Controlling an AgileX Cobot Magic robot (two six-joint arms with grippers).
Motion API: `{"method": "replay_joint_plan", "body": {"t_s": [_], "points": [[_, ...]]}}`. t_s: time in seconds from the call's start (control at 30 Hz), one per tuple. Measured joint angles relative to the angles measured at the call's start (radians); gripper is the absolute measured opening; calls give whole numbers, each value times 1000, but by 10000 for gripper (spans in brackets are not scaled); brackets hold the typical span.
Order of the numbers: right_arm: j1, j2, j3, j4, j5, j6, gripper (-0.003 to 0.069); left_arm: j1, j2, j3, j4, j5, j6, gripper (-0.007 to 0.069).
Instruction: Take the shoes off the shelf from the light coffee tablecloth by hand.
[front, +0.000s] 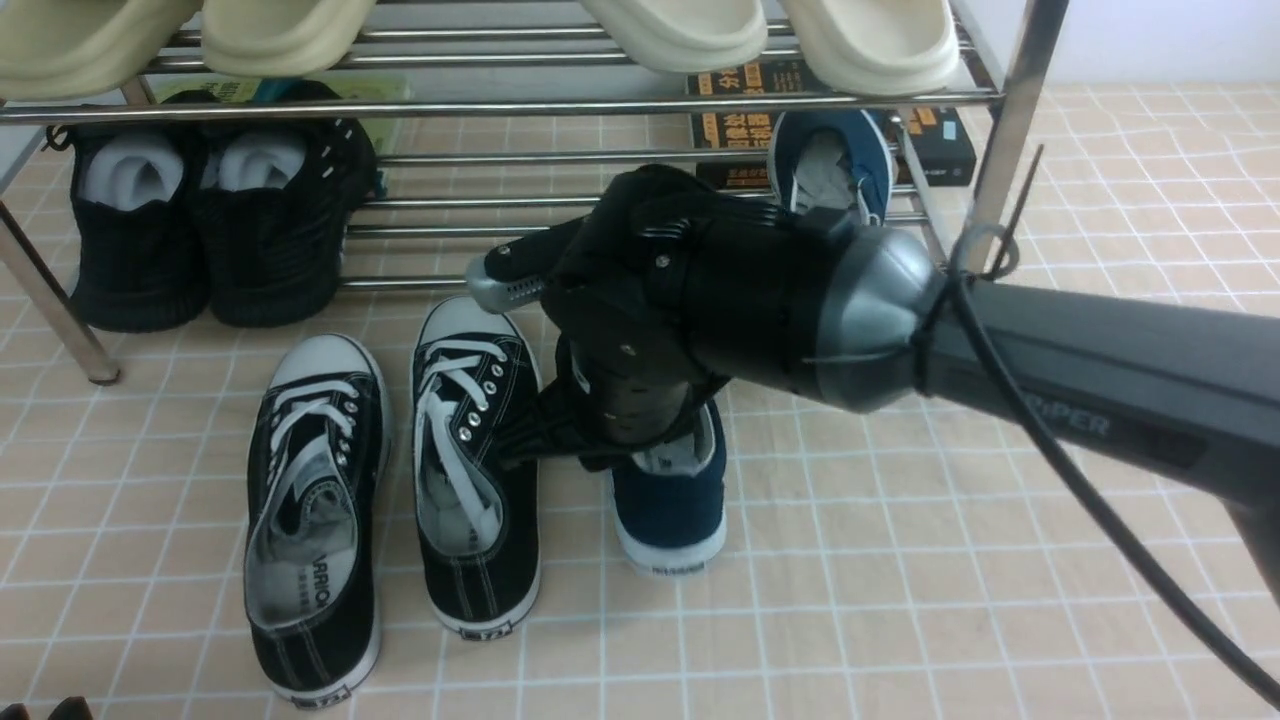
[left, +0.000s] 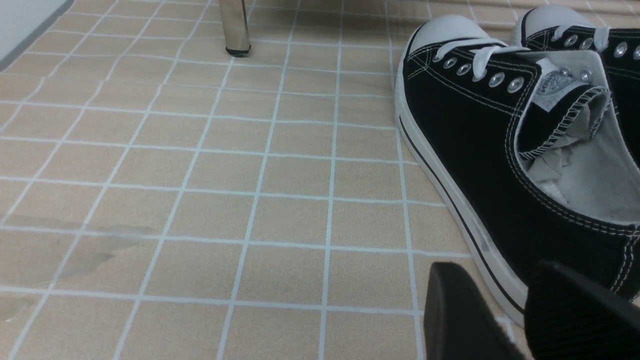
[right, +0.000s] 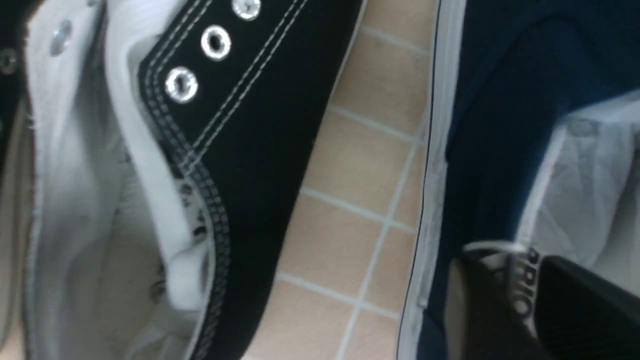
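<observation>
Right claw (right: 510, 285): lowered over the first navy shoe, one finger outside its side wall, the other inside the opening; whether it pinches the wall or has let go cannot be told.
Left claw (left: 520, 320): released, fingers apart with nothing between them, low over the cloth just beside the left sneaker's heel.
First navy shoe (front: 670, 510): off the shelf, upright on its white sole on the tablecloth, heel toward the camera, front part hidden under the right arm; a narrow strip of cloth separates it from the nearer sneaker.
Second navy shoe (front: 830, 160): on the lower tier at the right end, grey stuffing in the opening, partly hidden by the arm.
Shelf (front: 600, 105): silver rods and posts, standing on the tablecloth.
Tablecloth (front: 900, 600): beige with a white grid, slightly wrinkled.
Black lace-up sneakers (front: 315, 520): pair side by side on the cloth in front of the shelf, white toe caps pointing at it.
All-black shoes (front: 140, 250): pair on the lower tier, left end, white stuffing.
Cream slippers (front: 680, 30): on the upper tier.
Black boxes (front: 945, 140): yellow print, behind the shelf at right.
</observation>
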Motion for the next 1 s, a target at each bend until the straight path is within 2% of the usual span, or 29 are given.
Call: {"method": "replay_joint_plan", "body": {"t_s": [0.1,0.17,0.23,0.27,0.33,0.37,0.4,0.43,0.57,0.63,0.83,0.87,0.93,1.0], "points": [[-2,-10,-31,22,63,-32,347,0,0,0,0,0,0,242],[-9,-25,-65,33,113,-79,358,0,0,0,0,0,0,242],[-33,-45,-118,45,169,-136,296,0,0,0,0,0,0,242],[-33,-47,-118,45,175,-136,296,0,0,0,0,0,0,242],[-89,-65,-181,44,225,-182,125,0,0,0,0,0,0,242],[-108,-68,-193,41,229,-188,74,0,0,0,0,0,0,242],[-113,-68,-196,40,229,-189,62,0,0,0,0,0,0,242],[-147,-69,-206,36,229,-191,6,0,0,0,0,0,0,242],[-223,-65,-208,24,215,-192,1,0,0,0,0,0,0,242],[-268,-53,-209,22,181,-196,46,0,0,0,0,0,0,242],[-349,-5,-209,27,120,-199,286,0,0,0,0,0,0,242],[-350,-2,-209,27,120,-199,294,0,0,0,0,0,0,242],[-358,10,-210,37,117,-199,374,0,0,0,0,0,0,242],[-359,20,-211,37,101,-199,406,0,0,0,0,0,0,242]]}}
